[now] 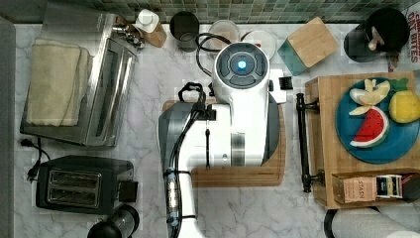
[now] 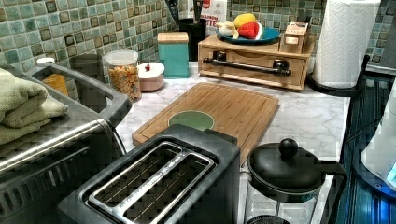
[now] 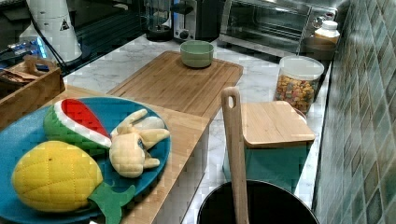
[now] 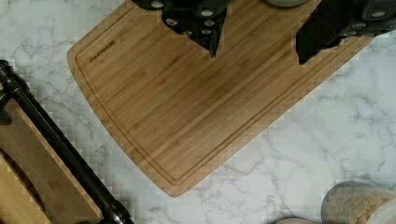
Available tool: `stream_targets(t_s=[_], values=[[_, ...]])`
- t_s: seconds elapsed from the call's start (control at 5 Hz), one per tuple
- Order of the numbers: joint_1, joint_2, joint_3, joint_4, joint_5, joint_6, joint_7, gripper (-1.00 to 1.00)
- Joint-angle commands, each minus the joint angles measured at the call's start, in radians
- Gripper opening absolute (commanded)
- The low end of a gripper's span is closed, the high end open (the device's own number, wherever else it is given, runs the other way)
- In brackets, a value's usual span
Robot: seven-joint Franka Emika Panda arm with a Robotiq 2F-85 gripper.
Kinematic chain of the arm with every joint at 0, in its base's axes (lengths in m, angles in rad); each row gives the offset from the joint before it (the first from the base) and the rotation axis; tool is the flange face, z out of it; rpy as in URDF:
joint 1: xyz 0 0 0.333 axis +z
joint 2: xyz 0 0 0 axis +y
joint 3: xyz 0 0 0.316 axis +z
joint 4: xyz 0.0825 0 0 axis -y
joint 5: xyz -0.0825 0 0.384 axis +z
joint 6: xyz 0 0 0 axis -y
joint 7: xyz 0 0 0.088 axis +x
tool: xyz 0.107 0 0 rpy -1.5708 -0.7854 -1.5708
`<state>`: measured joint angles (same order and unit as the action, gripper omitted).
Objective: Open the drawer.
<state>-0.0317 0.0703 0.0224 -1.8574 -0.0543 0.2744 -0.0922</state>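
The drawer [image 2: 254, 74] is a shallow light-wood one in a low wooden unit at the back of the marble counter; its front looks flush with the unit. Its long black bar handle [image 2: 247, 66] runs along the front on two brackets, and it also appears at the top view's right [image 1: 302, 144] and in the wrist view [image 4: 60, 154]. My gripper [image 4: 257, 49] hangs open over the grooved cutting board [image 4: 187, 107], with nothing between its black fingers [image 4: 212, 42]. It is apart from the handle. The white arm [image 1: 241, 99] stands above the board.
A blue plate of toy fruit [image 1: 376, 124] and a tea box [image 1: 354, 188] sit on the drawer unit. A green bowl [image 2: 191, 120] is on the board. A teal box [image 1: 307, 44], cereal jar [image 2: 123, 74], toaster [image 1: 81, 184], toaster oven [image 1: 74, 94] and paper towel roll [image 2: 343, 42] ring the counter.
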Motion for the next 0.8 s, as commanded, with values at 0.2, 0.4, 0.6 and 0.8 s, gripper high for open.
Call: stream_targets(t_s=[0.2, 0.4, 0.6, 0.8], values=[[0.000, 0.000, 0.000, -0.008, -0.003, 0.000, 0.000, 1.00], [-0.026, -0.010, -0.012, -0.043, -0.006, -0.002, -0.199, 1.00], [-0.073, -0.053, -0.046, -0.131, -0.029, 0.044, -0.474, 1.00], [-0.123, -0.041, -0.078, -0.156, -0.017, 0.103, -0.695, 1.00]])
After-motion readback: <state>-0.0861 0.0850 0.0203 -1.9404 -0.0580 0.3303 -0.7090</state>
